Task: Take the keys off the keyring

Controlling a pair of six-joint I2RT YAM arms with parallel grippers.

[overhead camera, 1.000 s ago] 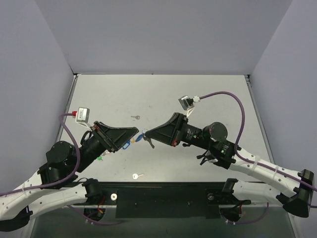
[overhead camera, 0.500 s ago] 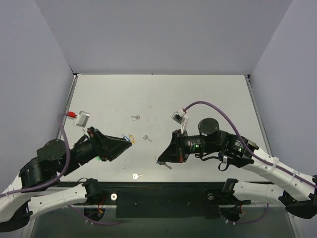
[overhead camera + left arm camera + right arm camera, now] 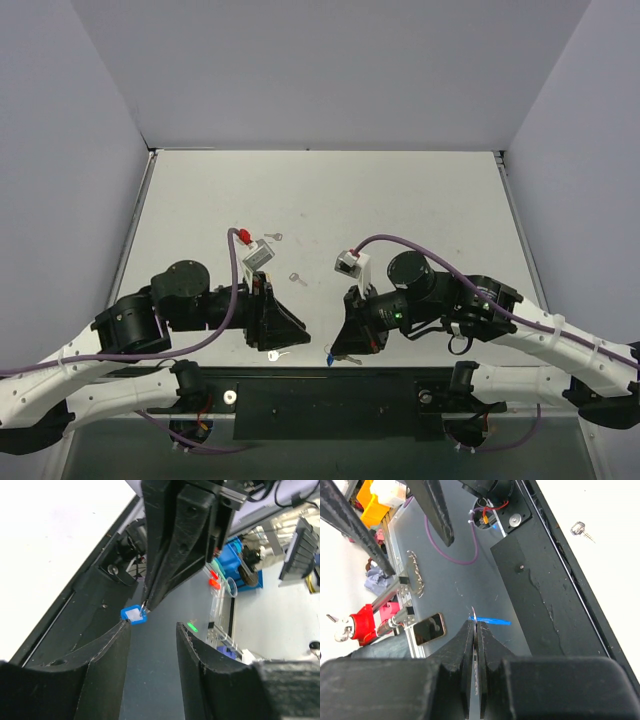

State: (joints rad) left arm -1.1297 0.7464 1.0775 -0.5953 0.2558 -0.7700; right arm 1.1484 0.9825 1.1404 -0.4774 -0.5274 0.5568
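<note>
The keyring's blue tag [image 3: 329, 355] hangs at the tip of my right gripper [image 3: 340, 350], over the table's front edge. In the right wrist view the jaws [image 3: 475, 625] are shut on its thin metal ring, with the tag [image 3: 492, 622] edge-on past the tips. In the left wrist view the tag [image 3: 133, 614] hangs just beyond my left gripper [image 3: 150, 630], which is open and empty, its left finger [image 3: 117, 637] close under the tag. My left gripper [image 3: 298, 335] sits just left of the right one. A small silver key [image 3: 297, 278] lies alone on the table.
Another small silver key [image 3: 273, 237] lies farther back. A pale-headed key [image 3: 278, 354] lies by the front edge beside my left gripper; it also shows in the right wrist view [image 3: 579, 528]. The black base bar [image 3: 330, 395] runs below the table edge.
Both grippers left the table's middle, where they met at the blue tag, and came to the front edge. The right one carried the tag; a silver key stayed on the table.
</note>
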